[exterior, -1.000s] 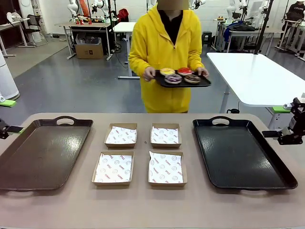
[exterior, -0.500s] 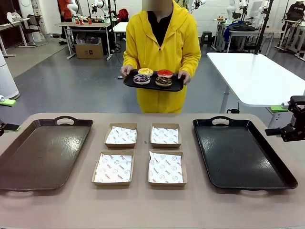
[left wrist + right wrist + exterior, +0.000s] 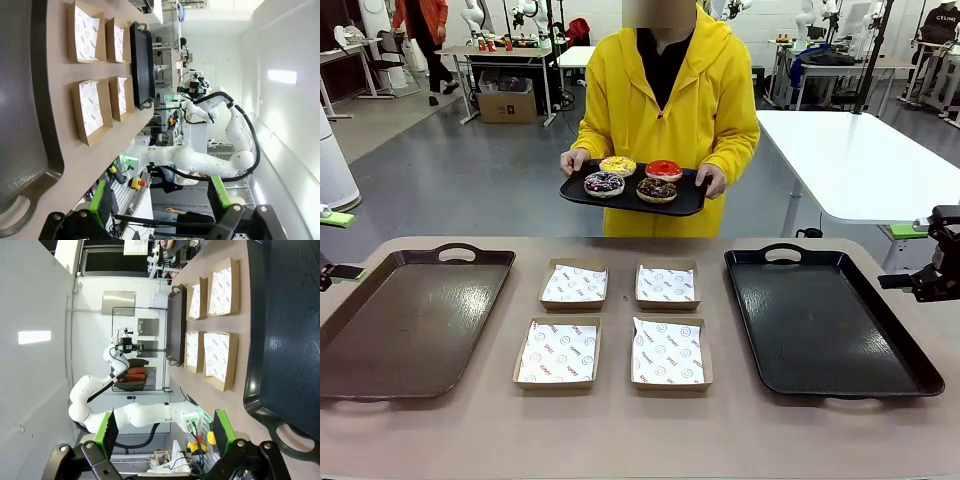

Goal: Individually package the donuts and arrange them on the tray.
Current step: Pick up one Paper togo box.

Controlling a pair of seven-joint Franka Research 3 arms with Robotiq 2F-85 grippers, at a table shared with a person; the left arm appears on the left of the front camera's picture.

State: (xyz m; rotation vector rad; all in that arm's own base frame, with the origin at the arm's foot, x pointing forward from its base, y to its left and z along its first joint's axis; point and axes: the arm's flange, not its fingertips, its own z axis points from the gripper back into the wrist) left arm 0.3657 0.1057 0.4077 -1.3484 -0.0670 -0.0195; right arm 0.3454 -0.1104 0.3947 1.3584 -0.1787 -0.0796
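A yellow-iced donut (image 3: 618, 165), a red-iced donut (image 3: 663, 169), a purple sprinkled donut (image 3: 604, 183) and a chocolate donut (image 3: 657, 189) were carried on a small tray (image 3: 688, 204), held in both hands by a person in yellow beyond the table's (image 3: 620, 430) far edge. On the table, four paper-lined boxes (image 3: 558, 351) were set between a brown tray (image 3: 410, 320) and a black tray (image 3: 820, 330). The left gripper (image 3: 160, 200) and the right gripper (image 3: 166, 435) were spread wide, with nothing gripped.
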